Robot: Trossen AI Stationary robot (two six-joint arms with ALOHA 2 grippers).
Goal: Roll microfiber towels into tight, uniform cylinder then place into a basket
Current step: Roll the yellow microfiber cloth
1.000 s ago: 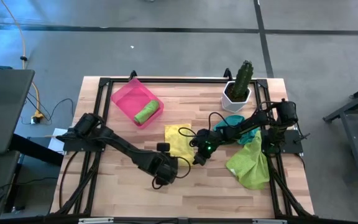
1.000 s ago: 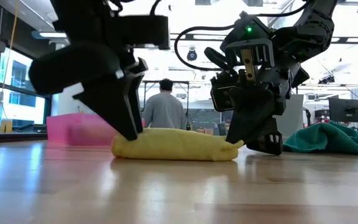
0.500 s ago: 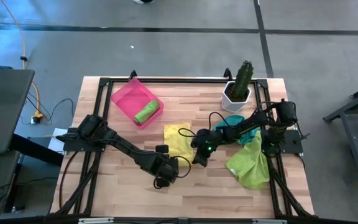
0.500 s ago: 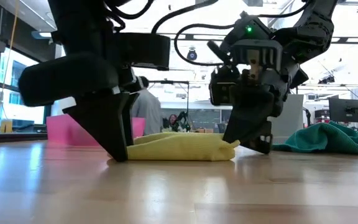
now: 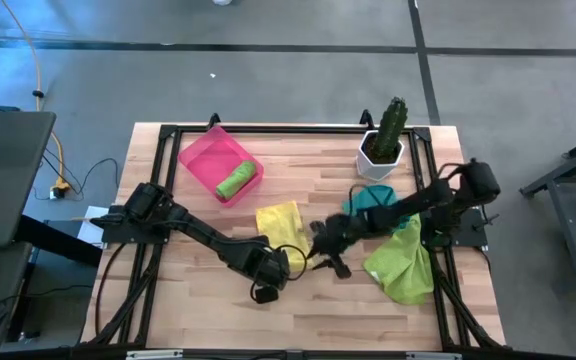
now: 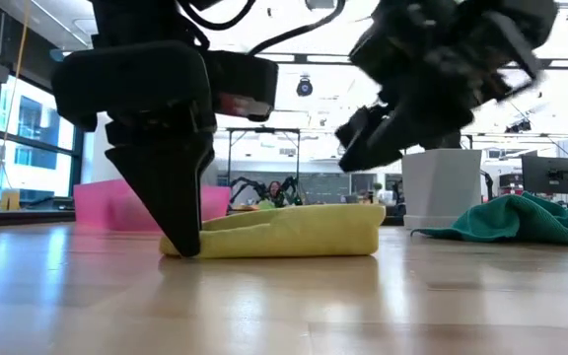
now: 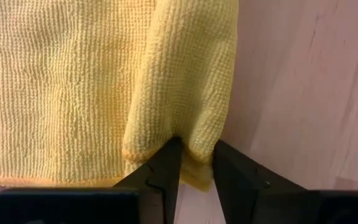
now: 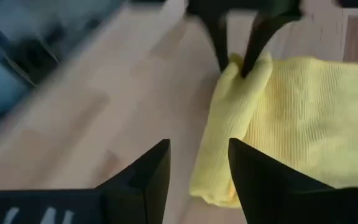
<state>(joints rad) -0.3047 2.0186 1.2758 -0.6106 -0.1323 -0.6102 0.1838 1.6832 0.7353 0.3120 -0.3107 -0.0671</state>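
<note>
Right now the yellow towel (image 5: 281,227) lies partly folded on the table (image 5: 308,300), near the middle, with one edge curled over into a loose roll. Left gripper (image 5: 286,262) is down at the near corner of that roll; in the left wrist view its two fingers (image 7: 164,167) are nearly together, pinching the folded corner of the yellow towel between the tips. In the low view the same gripper stands point-down on the table with the cloth bunched against it. Right gripper (image 5: 330,262) hangs just beside the yellow towel, on the side toward the cactus pot (image 5: 381,150), lifted off the wood. Its fingers (image 8: 143,177) are parted with a clear gap and hold nothing; the towel's rolled edge lies just ahead of them, not touching.

Pink basket (image 5: 213,160) sits at the far left of the yellow towel, set at an angle, with one rolled lime green towel (image 5: 236,182) inside, against the wall nearest the yellow towel. Teal towel (image 5: 373,198) is a crumpled heap between the yellow towel and the cactus pot, partly under the right arm. Larger green towel (image 5: 400,266) lies unrolled and rumpled well to the right of the yellow towel, near the table's right edge, just beside the teal one. Cactus pot is upright at the far right corner, apart from every towel.
</note>
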